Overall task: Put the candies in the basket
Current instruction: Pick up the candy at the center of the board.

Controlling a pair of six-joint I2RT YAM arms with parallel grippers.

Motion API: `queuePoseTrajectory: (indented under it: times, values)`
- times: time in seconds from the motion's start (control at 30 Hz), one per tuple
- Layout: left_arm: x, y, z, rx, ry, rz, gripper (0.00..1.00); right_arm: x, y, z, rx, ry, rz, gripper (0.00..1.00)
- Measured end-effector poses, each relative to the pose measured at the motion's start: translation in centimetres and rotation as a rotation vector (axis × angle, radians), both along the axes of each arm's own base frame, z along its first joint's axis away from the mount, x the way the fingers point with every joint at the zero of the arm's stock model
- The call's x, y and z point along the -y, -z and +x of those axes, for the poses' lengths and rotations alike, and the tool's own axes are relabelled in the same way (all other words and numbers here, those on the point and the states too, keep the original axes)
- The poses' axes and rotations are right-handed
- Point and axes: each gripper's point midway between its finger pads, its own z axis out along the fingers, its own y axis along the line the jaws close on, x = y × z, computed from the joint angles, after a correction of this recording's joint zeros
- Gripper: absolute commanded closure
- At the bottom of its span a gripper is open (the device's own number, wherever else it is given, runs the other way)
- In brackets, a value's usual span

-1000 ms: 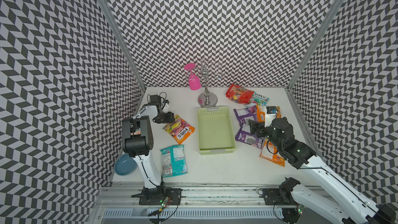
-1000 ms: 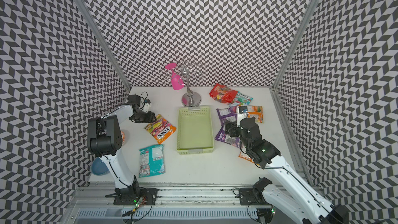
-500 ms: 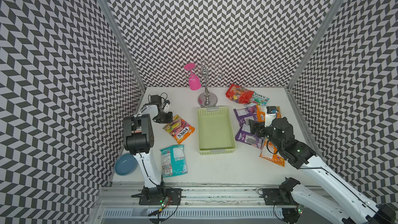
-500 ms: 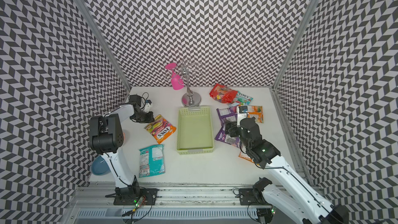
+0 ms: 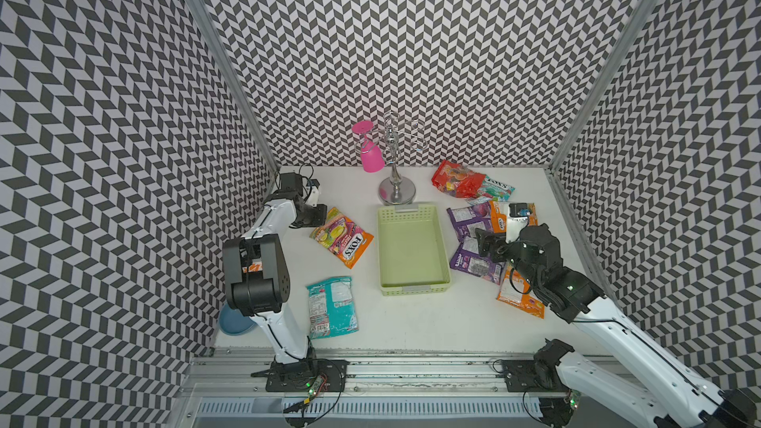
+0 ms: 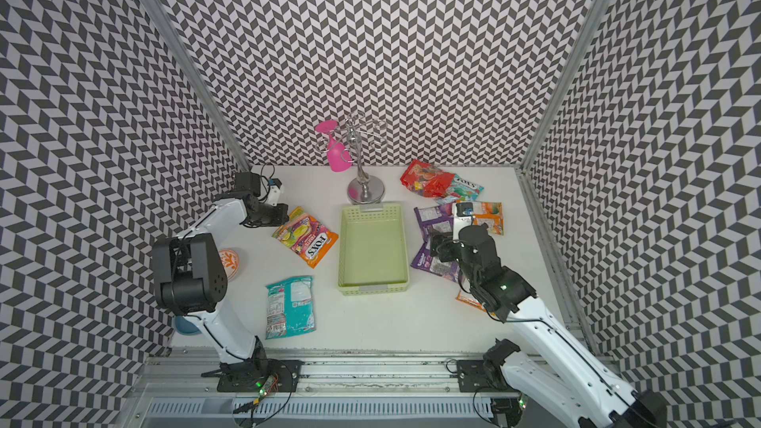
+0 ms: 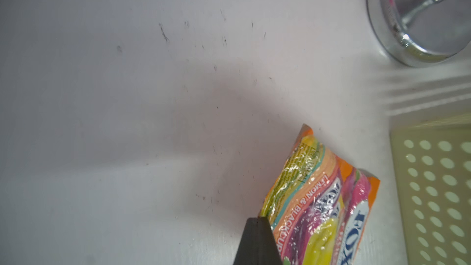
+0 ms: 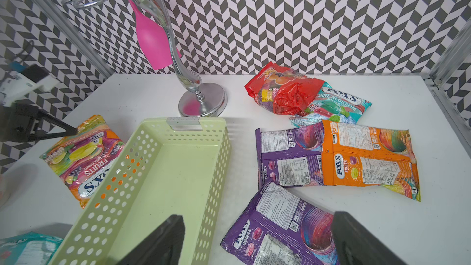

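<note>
Orange FOX'S Fruits bag (image 5: 341,238) is just beside the empty pale-green basket (image 5: 414,286), on the left arm's side, long axis running diagonally from the left gripper (image 7: 258,223) toward the basket. Left gripper is closed at the bag's corner away from the basket; whether film is pinched cannot be told. Right gripper (image 8: 257,238) hangs open over a purple Berries bag (image 8: 275,212).

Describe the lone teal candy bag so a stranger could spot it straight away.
Find the central pale-green perforated plastic basket. The glossy teal candy bag lies alone off its near left corner. Unlike the teal mint bag at the back, nothing overlaps it.
</note>
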Motion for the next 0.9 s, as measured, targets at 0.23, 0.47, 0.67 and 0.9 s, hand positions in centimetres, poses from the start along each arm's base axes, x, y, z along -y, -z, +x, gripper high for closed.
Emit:
queuePoseTrajectory:
  times: [0.23,0.47,0.67,0.9]
  values:
    - [0.5,-6.3,-0.6,0.136,-0.035,-0.035,1.0,0.0,0.3,0.2,-0.007,0.003,-0.007,0.06]
    - [3.0,-12.2,-0.3,0.232,-0.03,-0.132,1.0,0.1,0.3,0.2,-0.005,0.01,-0.009,0.06]
    - [6.8,-18.1,-1.0,0.332,0.028,-0.254,1.0,0.2,0.2,0.3,-0.003,0.014,-0.011,0.06]
    - [10.5,-22.7,-1.9,0.38,0.087,-0.5,1.0,0.3,0.2,0.3,-0.001,0.022,-0.014,0.06]
